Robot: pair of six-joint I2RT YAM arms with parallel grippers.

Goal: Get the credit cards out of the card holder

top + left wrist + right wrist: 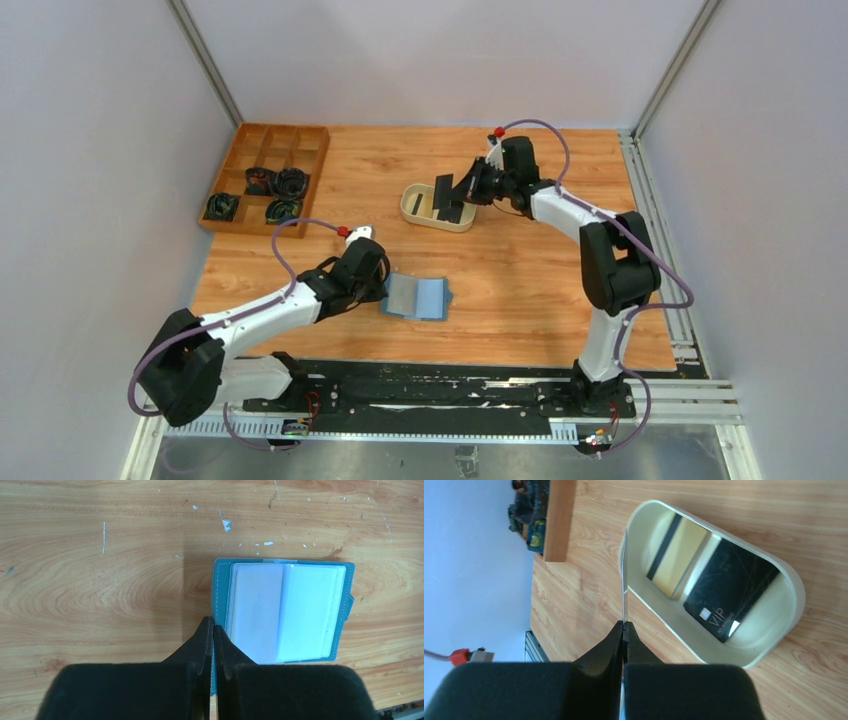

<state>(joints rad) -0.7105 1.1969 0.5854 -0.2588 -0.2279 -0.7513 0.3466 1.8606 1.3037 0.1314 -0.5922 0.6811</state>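
Observation:
The teal card holder lies open on the table, its clear inner sleeves facing up. My left gripper is shut on the holder's left cover edge; in the top view it sits at the holder's left side. My right gripper is shut on a thin credit card, seen edge-on. In the top view that card looks black and hangs over the beige oval dish. A tan-gold card and a black card lie in the dish.
A brown wooden compartment tray with coiled dark cables stands at the back left. Walls enclose the table on the left, back and right. A metal rail runs along the right edge.

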